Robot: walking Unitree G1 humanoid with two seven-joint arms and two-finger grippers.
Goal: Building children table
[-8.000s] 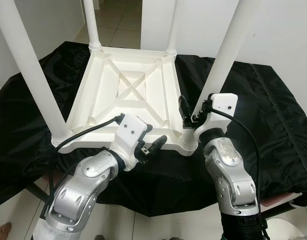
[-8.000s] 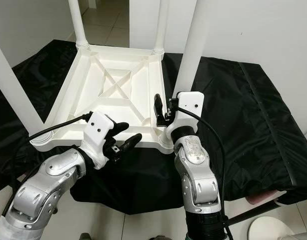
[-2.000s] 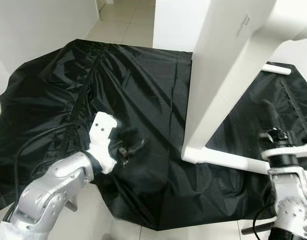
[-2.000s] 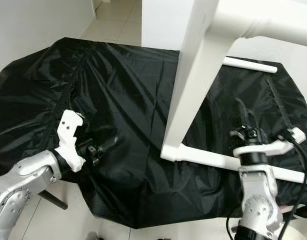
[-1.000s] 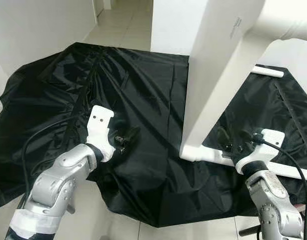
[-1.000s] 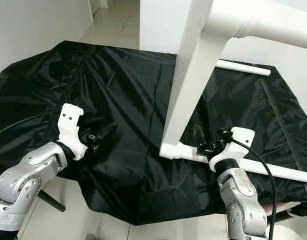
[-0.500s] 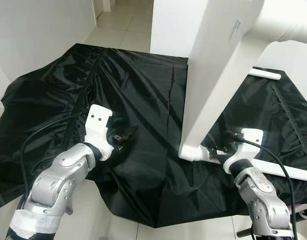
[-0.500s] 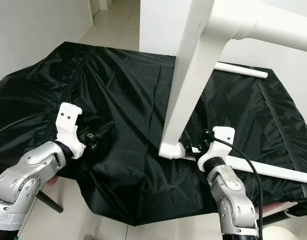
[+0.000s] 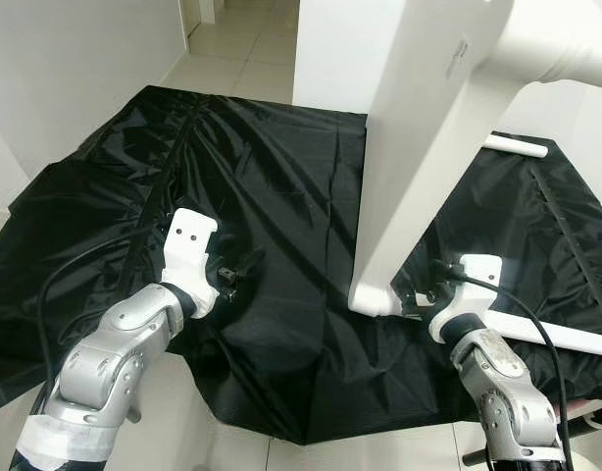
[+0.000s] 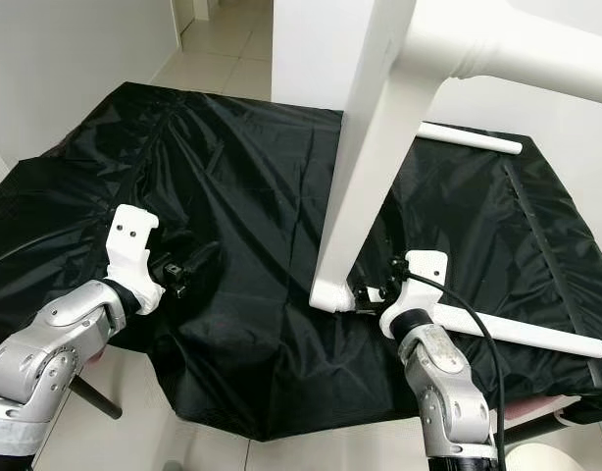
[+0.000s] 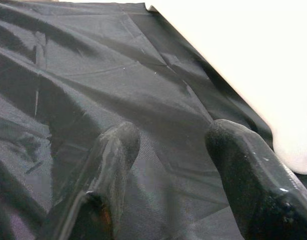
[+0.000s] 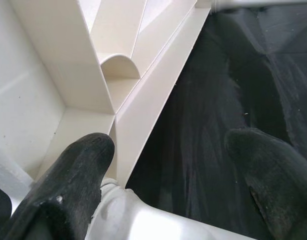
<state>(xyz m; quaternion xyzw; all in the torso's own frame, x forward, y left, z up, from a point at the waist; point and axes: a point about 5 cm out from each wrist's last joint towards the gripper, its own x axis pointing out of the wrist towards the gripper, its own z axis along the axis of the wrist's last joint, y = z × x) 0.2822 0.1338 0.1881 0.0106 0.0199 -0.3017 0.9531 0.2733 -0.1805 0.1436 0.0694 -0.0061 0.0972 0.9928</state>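
The white children's table [image 9: 428, 147] stands tipped on its side on the black cloth [image 9: 262, 177], tabletop upright. One leg [image 9: 561, 44] juts out overhead, another leg [image 9: 566, 337] lies low along the cloth. My right gripper [image 9: 414, 292] is at the table's lower near corner. In the right wrist view it is open [image 12: 171, 150], with the table's rim [image 12: 158, 85] between its fingers, one finger [image 12: 83, 160] on the ribbed underside. My left gripper [image 9: 237, 275] hovers open [image 11: 173, 145] over the cloth, left of the table [image 11: 233, 50], holding nothing.
The black cloth drapes over a low platform and hangs off its near edge. Tiled floor [image 9: 232, 49] runs behind it beside a white wall [image 9: 66, 69]. A third leg [image 9: 517, 147] lies across the far right of the cloth.
The table, upside down with legs up 8 s ago, now stands on its side. Over the last second my right gripper closed in on its lower corner. The left gripper barely shifted.
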